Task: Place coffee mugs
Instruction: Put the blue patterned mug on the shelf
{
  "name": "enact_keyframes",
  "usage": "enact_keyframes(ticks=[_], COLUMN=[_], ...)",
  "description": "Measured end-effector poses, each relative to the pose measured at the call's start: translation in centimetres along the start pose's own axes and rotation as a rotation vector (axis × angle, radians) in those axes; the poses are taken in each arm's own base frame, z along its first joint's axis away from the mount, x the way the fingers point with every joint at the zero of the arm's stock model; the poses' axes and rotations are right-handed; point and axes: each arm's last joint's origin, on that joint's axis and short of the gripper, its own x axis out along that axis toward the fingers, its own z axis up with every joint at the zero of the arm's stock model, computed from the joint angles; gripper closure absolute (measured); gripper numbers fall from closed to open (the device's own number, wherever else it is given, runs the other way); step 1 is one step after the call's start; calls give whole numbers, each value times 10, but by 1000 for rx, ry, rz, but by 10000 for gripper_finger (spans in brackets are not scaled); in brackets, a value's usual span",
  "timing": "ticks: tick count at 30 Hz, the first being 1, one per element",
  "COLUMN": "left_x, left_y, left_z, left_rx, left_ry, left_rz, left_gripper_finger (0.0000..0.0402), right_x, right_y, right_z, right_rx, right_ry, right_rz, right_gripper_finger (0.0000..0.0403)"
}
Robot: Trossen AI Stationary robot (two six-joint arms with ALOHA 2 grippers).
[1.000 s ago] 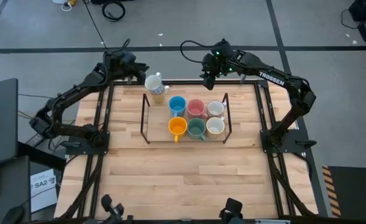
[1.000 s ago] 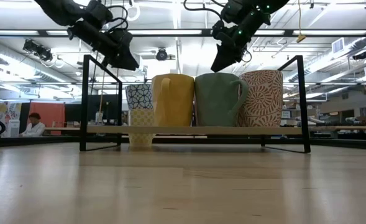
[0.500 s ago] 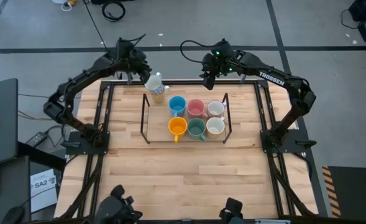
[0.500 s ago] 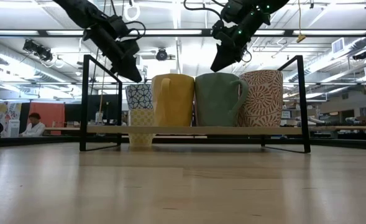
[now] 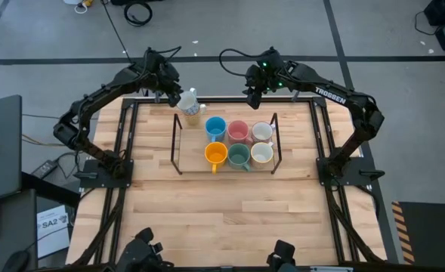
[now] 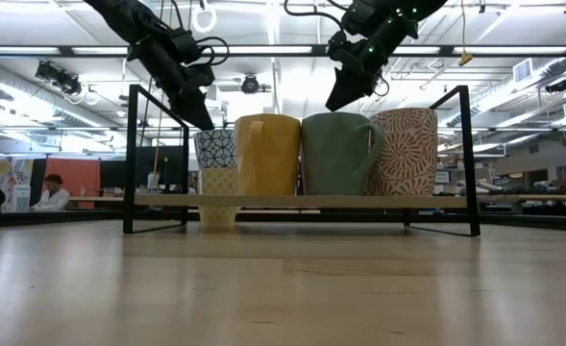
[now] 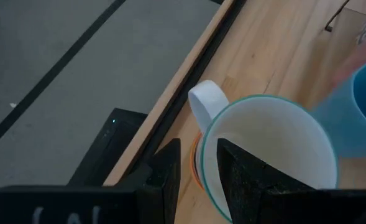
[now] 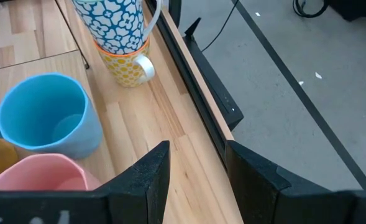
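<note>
Two mugs stand stacked on the table at the far edge: a white one with blue pattern and teal rim (image 5: pixel 190 103) (image 6: pixel 215 149) (image 7: pixel 263 155) on a yellow-patterned one (image 6: pixel 217 197). My left gripper (image 5: pixel 176 94) (image 6: pixel 204 121) (image 7: pixel 198 177) is open just above the top mug's rim, beside its handle (image 7: pixel 202 102), one finger over the inside and one over the outside. My right gripper (image 5: pixel 254 97) (image 8: pixel 198 168) is open and empty above the rack's far edge. Blue (image 5: pixel 215 127), pink (image 5: pixel 238 131), orange (image 5: pixel 216 153), green (image 5: pixel 239 156) and two white mugs (image 5: pixel 262 153) stand on the rack.
The black metal rack (image 5: pixel 175 143) with its wooden shelf (image 6: pixel 302 201) stands at the table's far middle, its posts close to the stacked mugs. The table's far rail (image 7: pixel 170 93) runs just behind the stack. Bare wooden table (image 5: pixel 222 211) lies toward the near edge.
My left gripper has moved down, to just above the stacked mugs. The mugs have not moved.
</note>
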Motion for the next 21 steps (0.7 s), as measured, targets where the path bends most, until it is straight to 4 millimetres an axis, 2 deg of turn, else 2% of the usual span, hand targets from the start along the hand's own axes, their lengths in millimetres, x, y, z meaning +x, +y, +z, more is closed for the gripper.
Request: enact_keyframes(ticks=[4,15,21], left_x=[1,23,24], left_y=[-1,-2,-6], left_z=[-2,-7,-5], left_rx=[-4,-9,5], left_ry=[21,88,84], left_rz=[-8,-19,-21], left_gripper_finger=[290,290,318], right_x=[0,0,0], right_y=[0,0,0], right_z=[0,0,0], right_rx=[0,0,0], right_ry=[0,0,0], right_rz=[0,0,0], right_gripper_finger=[242,242,242])
